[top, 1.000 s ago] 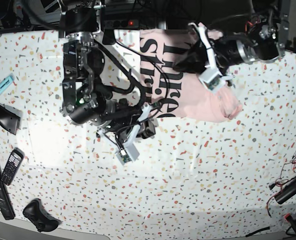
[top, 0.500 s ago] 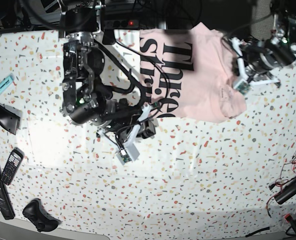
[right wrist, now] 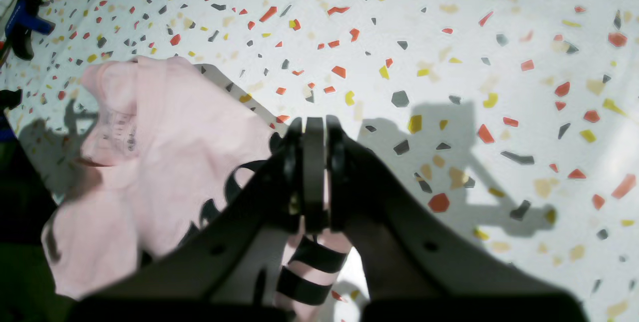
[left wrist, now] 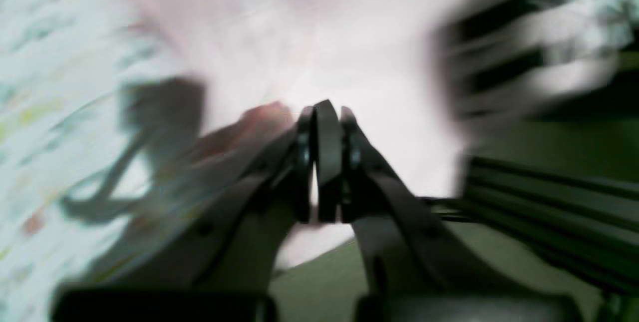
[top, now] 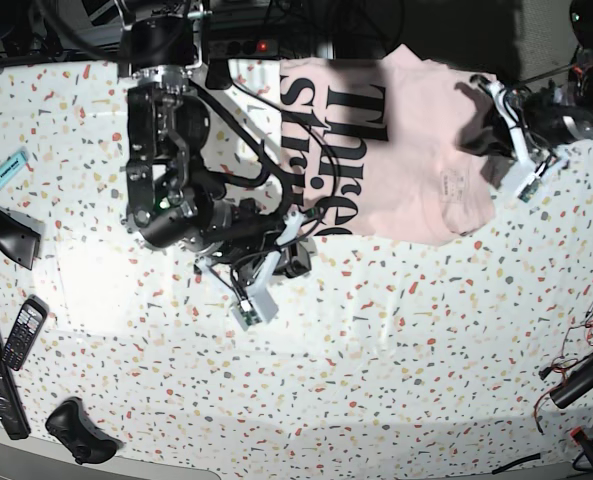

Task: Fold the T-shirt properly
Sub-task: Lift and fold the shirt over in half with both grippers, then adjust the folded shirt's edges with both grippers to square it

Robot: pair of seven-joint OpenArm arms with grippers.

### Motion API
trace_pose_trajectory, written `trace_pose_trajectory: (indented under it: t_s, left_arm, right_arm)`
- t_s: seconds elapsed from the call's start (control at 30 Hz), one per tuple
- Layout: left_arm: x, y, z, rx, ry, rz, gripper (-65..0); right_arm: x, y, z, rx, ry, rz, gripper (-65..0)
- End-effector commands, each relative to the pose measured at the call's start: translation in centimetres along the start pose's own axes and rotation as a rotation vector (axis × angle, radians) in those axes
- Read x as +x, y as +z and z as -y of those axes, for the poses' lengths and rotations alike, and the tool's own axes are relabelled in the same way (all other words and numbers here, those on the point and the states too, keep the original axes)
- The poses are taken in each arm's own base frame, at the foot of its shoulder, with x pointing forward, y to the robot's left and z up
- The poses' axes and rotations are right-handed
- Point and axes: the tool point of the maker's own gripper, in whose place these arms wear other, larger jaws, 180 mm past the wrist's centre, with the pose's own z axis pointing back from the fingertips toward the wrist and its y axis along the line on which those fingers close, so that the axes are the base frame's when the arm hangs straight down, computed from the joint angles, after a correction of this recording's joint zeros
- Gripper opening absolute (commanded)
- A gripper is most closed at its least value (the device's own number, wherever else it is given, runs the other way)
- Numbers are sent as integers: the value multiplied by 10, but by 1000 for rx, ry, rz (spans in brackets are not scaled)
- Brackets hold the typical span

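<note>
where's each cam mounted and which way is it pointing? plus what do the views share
Base: overhead, facing down on the terrazzo table; shows both arms, the right gripper at the T-shirt hem, the left gripper at its far side.
Left wrist: on the left arm, looking along its shut left gripper at blurred pink cloth.
Right wrist: on the right arm, looking along its shut right gripper across table and shirt.
Shared: the T-shirt and its black lettering appear in base and right wrist.
</note>
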Motion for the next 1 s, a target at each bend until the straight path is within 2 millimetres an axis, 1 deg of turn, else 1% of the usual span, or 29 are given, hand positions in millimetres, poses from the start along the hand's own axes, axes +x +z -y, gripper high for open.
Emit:
trace_pose_trajectory:
  t_s: [0.0,0.1,0.17,0.23,0.33,0.47,0.57,0.67,0.77,0.87,0.97]
  left_arm:
    - [3,4,4,-12,-3,21,-650]
    - [-9,4,13,-31,24,31,-650]
    - [-15,4,16,-27,16,54,-650]
    - [-21,4,13,3,23,70,-650]
    - [-41,-3,2,34,59,17,-650]
    - [-65,-18,-6,28,160,-17,-650]
    - [-78,-27,-7,6,202,-36,-650]
    - [-87,-39,-7,-14,246,-60,-650]
    - [-94,-56,-8,-39,278,-87,-650]
    - [-98,-74,-19,-26,258,-128,-650]
    - [-92,-90,-44,39,250,-135,-650]
  right_arm:
    - [9,-3,0,10,0,27,-650]
    - [-17,-18,1,39,-40,-38,-650]
    - [-31,-26,2,49,-44,-65,-650]
    - [-43,-31,5,41,-50,-100,-650]
    - [-54,-32,13,4,-28,-145,-650]
    - [-53,-31,14,-1,-24,-141,-650]
    - [-53,-31,14,-1,-24,-139,-650]
    - [-52,-31,14,-1,-24,-136,-650]
    - [-51,-32,14,-1,-24,-129,-650]
    - [-50,-32,15,-3,-23,-122,-650]
    - [-51,-30,21,-24,-8,-124,-650]
